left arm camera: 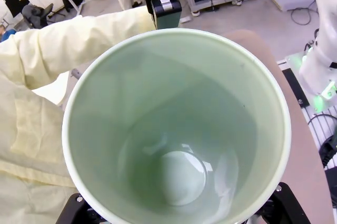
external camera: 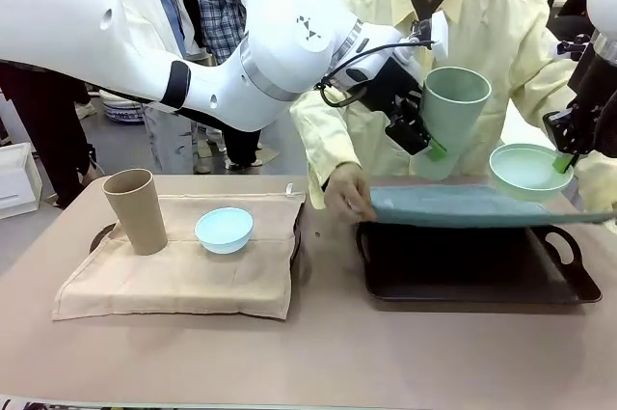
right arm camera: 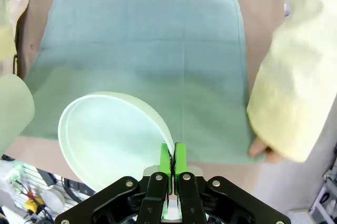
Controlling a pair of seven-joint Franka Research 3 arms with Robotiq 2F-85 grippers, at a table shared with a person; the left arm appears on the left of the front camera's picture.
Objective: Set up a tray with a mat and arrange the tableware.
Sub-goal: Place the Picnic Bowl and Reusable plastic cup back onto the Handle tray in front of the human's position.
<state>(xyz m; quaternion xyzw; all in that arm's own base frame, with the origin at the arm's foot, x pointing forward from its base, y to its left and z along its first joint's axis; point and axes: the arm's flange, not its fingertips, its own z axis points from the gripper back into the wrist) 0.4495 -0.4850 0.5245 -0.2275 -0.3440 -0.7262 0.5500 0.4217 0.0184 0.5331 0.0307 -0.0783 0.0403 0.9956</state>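
both claws (external camera: pixel 436 145) (external camera: pixel 564 161) grip raised tableware (external camera: pixel 453 101).

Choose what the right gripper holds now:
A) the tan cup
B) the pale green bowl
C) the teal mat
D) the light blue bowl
B: the right gripper pinches the rim of the pale green bowl, in the air above the teal mat.
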